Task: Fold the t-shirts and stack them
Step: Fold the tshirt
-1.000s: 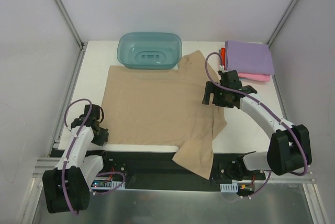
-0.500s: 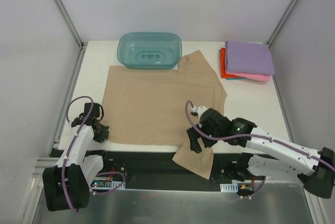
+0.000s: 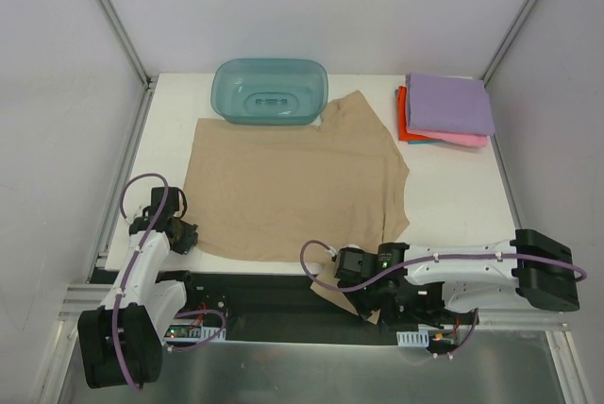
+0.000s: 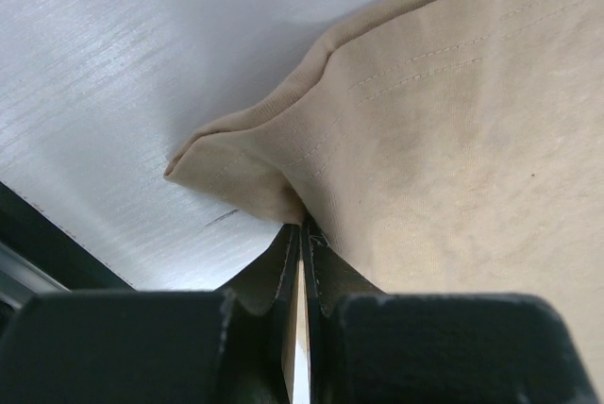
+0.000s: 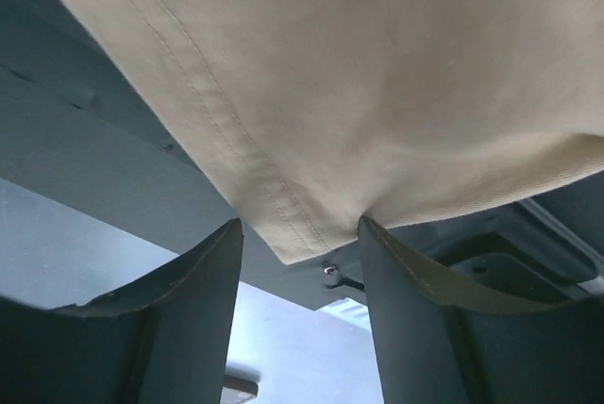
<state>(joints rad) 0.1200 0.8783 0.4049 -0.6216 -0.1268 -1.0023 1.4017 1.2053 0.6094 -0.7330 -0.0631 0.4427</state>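
Item: tan shirt (image 3: 283, 187), spread flat on the table (image 3: 444, 187), about the middle.
Long axis: left to right, with the bottom hem on the left and one sleeve toward the far side.
Near sleeve: the sleeve (image 3: 328, 288) hangs off the near edge of the table, right of centre.
Key relation: the hanging sleeve's lowest corner sits directly between the right gripper's fingers, with its stitched hem running slantwise across the gap.
Nearer arm for the sleeve: right, reaching low along the near edge; the left arm is well apart from it.
Right gripper (image 5: 297, 227): fingers half open and closing. The sleeve corner dips into the gap; whether the cloth brushes a finger (image 5: 415, 300) cannot be told.
Left gripper (image 4: 300, 234): fingers pressed almost together, pinching the shirt's near-left corner, which puckers into a small fold just beyond the tips.
Likely next move (a judgement): the right fingers close on the sleeve corner so it can be lifted back onto the shirt body.
Folded stack: far right corner, with the purple shirt (image 3: 451, 102) on top, the pink shirt (image 3: 464, 139) beneath it and the red-orange shirt (image 3: 404, 123) showing at the left side.
Other: tub (image 3: 271, 91) at the far edge, touching the tan shirt.
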